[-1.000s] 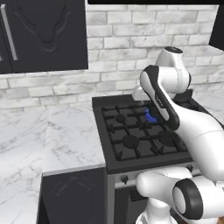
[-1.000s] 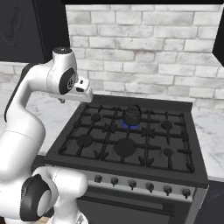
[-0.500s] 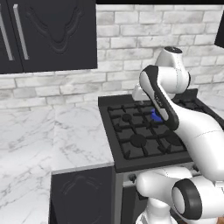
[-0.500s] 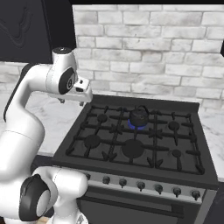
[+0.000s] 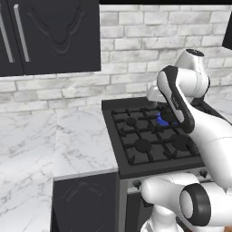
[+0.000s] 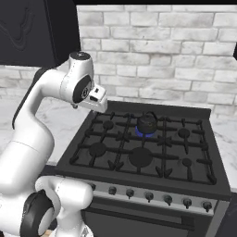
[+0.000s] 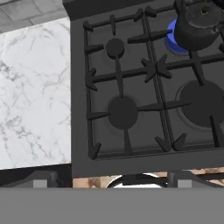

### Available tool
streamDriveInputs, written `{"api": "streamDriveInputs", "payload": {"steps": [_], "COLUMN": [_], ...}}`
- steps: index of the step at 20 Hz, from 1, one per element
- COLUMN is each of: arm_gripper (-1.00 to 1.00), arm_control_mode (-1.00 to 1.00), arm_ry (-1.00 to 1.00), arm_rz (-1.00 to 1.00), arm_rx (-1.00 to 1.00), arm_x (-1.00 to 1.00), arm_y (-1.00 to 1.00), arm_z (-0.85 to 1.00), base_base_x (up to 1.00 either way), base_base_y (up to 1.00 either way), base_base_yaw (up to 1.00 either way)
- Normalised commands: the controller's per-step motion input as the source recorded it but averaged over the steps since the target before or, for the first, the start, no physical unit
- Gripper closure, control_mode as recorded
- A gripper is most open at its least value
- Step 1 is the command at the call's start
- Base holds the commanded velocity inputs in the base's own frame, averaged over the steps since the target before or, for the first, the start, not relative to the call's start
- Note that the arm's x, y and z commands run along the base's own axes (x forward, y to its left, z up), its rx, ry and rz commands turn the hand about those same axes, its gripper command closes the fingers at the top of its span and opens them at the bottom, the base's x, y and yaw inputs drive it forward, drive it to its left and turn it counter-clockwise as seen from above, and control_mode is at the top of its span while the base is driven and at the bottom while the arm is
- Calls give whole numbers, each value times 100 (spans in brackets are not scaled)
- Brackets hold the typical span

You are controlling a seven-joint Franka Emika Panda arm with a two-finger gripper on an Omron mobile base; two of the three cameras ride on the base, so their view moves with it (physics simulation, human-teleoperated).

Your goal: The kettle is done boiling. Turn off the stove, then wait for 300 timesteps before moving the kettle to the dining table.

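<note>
Silver strip of small dark knobs [image 6: 149, 196] along the lower frame is waiting for the released, wide-open two-finger gripper [image 6: 98, 99], which should be reaching for the knob feeding the blue flame under the squat black kettle [image 6: 147, 123] sitting mid-frame on the black gas stove [image 6: 139, 152].

Black kettle [image 6: 147, 123] on lit stove [image 6: 139, 159]

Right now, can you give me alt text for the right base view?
A small black kettle sits on a back burner of the black gas stove, blue flame still lit beneath it. The white robot arm rises at left, before a brick wall.
</note>
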Motion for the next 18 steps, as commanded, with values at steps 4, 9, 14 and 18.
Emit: {"api": "streamDriveInputs", "payload": {"steps": [4, 9, 14, 18], "arm_gripper": [-100, -100, -100, -100], "arm_control_mode": [-100, -100, -100, -100], "arm_ry": [0, 0, -2, 0], "arm_rz": [-15, -15, -12, -15], "arm_rx": [9, 9, 16, 15], "arm_x": [-5, -9, -18, -8], "arm_y": [-44, -42, -46, -33], "arm_z": [0, 0, 0, -5], "base_base_x": [0, 0, 0, 0], "base_base_y": [0, 0, 0, 0], "base_base_yaw": [0, 0, 0, 0]}}
